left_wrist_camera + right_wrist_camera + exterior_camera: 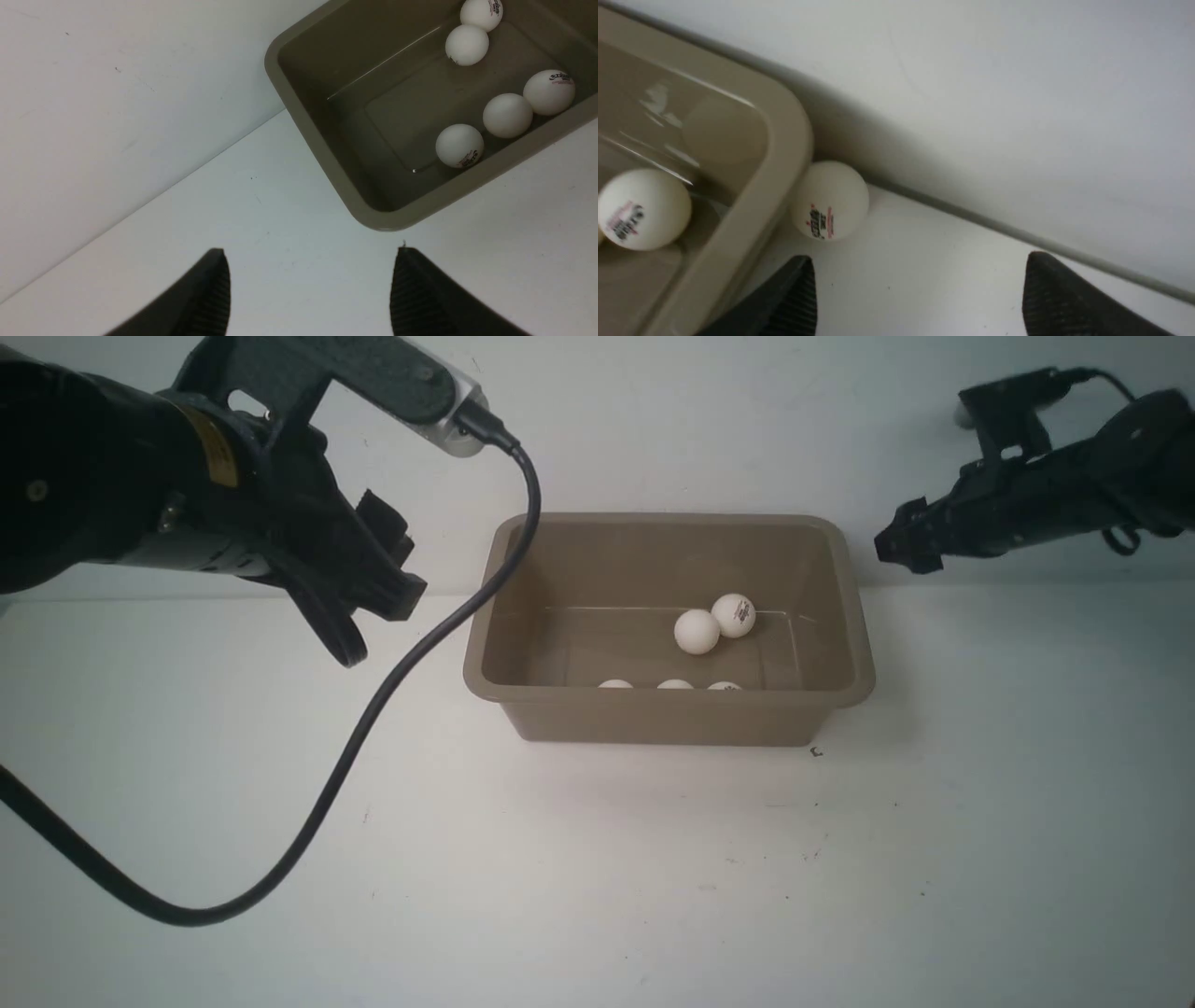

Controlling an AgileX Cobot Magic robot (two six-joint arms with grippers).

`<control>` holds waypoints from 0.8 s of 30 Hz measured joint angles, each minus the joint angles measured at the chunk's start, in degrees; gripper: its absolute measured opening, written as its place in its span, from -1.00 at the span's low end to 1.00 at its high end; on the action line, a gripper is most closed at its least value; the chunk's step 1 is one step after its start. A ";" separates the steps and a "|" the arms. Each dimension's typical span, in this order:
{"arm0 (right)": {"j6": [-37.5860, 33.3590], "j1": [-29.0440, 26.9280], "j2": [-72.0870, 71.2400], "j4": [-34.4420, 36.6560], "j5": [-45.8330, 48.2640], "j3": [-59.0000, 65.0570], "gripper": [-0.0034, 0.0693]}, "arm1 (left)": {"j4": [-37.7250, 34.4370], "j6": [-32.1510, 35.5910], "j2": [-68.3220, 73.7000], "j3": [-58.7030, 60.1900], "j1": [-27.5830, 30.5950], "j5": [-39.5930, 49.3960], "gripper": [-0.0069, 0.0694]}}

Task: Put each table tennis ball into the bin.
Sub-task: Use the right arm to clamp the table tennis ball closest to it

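White table (597, 896), 1 ball (830, 200) near right hand (917, 256)

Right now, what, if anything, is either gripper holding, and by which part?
Nothing. The left gripper and right gripper are open and empty; one table tennis ball lies outside the bin.

One ball (830, 200) sits outside the bin (787, 140), seemingly touching its corner; fingers (791, 303) apart.

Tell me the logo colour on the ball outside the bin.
The ball has dark lettering plus red marks; right wrist view shows it best.
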 joint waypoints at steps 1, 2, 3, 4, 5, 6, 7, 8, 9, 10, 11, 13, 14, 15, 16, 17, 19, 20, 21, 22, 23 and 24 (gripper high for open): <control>0.09 0.00 0.26 0.39 0.00 0.00 0.57 | 0.00 0.00 0.00 0.00 0.00 0.44 0.27; 0.14 0.00 0.57 0.74 0.09 0.00 0.57 | 0.00 -0.02 0.00 0.00 0.00 0.57 0.27; 0.14 0.00 0.81 1.28 0.31 0.00 0.57 | 0.00 -0.02 0.00 0.00 0.00 0.57 0.27; 0.14 0.00 0.86 1.57 0.40 0.00 0.57 | 0.00 -0.02 0.00 0.00 0.00 0.57 0.27; 0.14 0.00 1.16 2.42 0.78 0.00 0.57 | 0.00 -0.06 0.00 0.00 0.00 0.57 0.27; 0.14 0.00 1.33 3.27 1.08 0.00 0.57 | 0.00 -0.06 0.00 0.00 0.00 0.57 0.27; 0.08 0.00 1.52 4.35 1.39 0.00 0.57 | 0.00 -0.06 0.00 0.00 0.00 0.57 0.27; 0.02 0.00 1.58 4.76 1.56 0.00 0.57 | 0.00 -0.06 0.00 0.00 0.00 0.57 0.27; -0.39 0.20 1.70 5.29 1.70 0.00 0.57 | 0.00 -0.06 0.00 0.00 0.00 0.57 0.27; -1.02 0.55 1.75 5.88 1.70 0.00 0.57 | 0.00 -0.06 0.00 0.00 0.00 0.57 0.27; -1.15 0.70 1.75 5.99 1.70 0.00 0.57 | 0.00 -0.06 0.00 0.00 0.00 0.57 0.27; -2.70 1.93 1.75 6.52 1.46 0.00 0.57 | 0.00 -0.06 0.00 0.00 0.00 0.57 0.27; -3.06 2.43 1.75 6.72 1.37 0.00 0.57 | 0.00 -0.06 0.00 0.00 0.00 0.57 0.27; -3.34 3.08 1.75 6.86 1.01 0.00 0.57 | 0.00 -0.08 0.00 0.00 0.00 0.57 0.27; -3.53 3.57 1.75 6.92 0.65 0.00 0.57 | 0.00 -0.14 0.00 0.00 0.00 0.57 0.27; -3.60 4.09 1.75 7.18 0.31 0.00 0.57 | 0.00 -0.13 0.00 0.00 0.00 0.57 0.27; -3.75 4.63 1.82 7.53 -0.86 0.00 0.57 | 0.00 -0.13 0.00 0.00 0.00 0.57 0.27; -3.48 4.63 1.89 7.53 -1.49 0.00 0.57 | 0.00 -0.13 0.00 0.00 0.00 0.57 0.27; -3.21 4.54 1.89 7.53 -1.66 0.00 0.57 | 0.00 -0.13 0.00 0.00 0.00 0.57 0.27; -1.98 4.05 2.16 7.53 -2.30 0.00 0.57 | 0.00 -0.13 0.00 0.00 0.00 0.61 0.27; -0.22 3.23 2.35 7.58 -2.78 0.00 0.57 | 0.00 -0.13 0.00 0.00 0.00 0.61 0.27; 1.00 2.54 2.56 7.88 -2.85 0.00 0.57 | -0.05 -0.13 0.00 0.00 0.00 0.61 0.27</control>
